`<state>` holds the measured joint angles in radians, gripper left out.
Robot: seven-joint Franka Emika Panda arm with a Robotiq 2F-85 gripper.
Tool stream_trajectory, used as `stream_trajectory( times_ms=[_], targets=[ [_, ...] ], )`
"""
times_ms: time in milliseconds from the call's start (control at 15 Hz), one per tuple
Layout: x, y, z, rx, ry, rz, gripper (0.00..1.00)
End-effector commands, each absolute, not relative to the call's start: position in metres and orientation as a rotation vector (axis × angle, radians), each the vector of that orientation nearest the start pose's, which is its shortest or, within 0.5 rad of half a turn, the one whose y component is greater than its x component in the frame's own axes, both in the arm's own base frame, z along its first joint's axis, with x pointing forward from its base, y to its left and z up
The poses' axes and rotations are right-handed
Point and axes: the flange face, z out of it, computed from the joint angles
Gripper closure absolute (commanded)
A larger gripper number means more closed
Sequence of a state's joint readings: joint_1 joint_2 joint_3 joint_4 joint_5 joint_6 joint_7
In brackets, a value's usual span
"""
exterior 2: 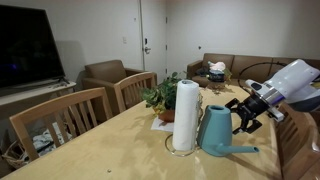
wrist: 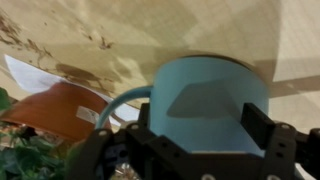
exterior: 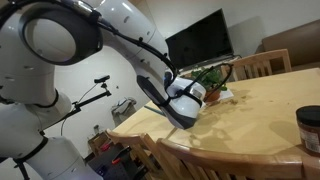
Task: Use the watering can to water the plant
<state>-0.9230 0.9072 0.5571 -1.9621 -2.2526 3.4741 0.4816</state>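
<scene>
The teal-blue watering can point(exterior 2: 217, 131) stands on the wooden table, its thin spout low and pointing toward the arm. In the wrist view the watering can point(wrist: 205, 100) fills the middle, with its loop handle toward the plant. The plant point(exterior 2: 161, 96) is leafy green in a terracotta pot point(wrist: 55, 108) and stands just behind the can. My gripper point(exterior 2: 243, 116) is open and empty, close beside the can's body. In the wrist view the gripper point(wrist: 200, 140) has a finger on each side of the can. In an exterior view the arm hides the can, and the plant point(exterior: 210, 74) shows behind the gripper point(exterior: 186, 102).
A white paper towel roll point(exterior 2: 185, 115) stands upright right next to the can. A dark cylindrical jar point(exterior: 310, 128) stands near the table edge. Wooden chairs point(exterior 2: 60, 118) line the table. White paper point(wrist: 25, 75) lies under the pot.
</scene>
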Motion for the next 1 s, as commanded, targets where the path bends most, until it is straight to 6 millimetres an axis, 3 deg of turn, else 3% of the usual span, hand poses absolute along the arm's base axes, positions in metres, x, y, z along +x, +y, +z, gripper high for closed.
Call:
stream_trajectory(
  times_ms=[0, 200, 533, 800, 933],
  targets=[
    [0.483, -0.047, 0.16, -2.294, -1.741, -0.975, 0.0],
    [0.484, -0.046, 0.18, -2.335, -1.812, -0.96, 0.0],
    [0.483, -0.075, 0.212, -2.516, -1.92, -0.908, 0.0],
    [0.488, -0.091, 0.223, -2.582, -2.037, -0.877, 0.0],
    [0.493, -0.087, 0.222, -2.54, -2.069, -0.888, 0.0]
  ],
)
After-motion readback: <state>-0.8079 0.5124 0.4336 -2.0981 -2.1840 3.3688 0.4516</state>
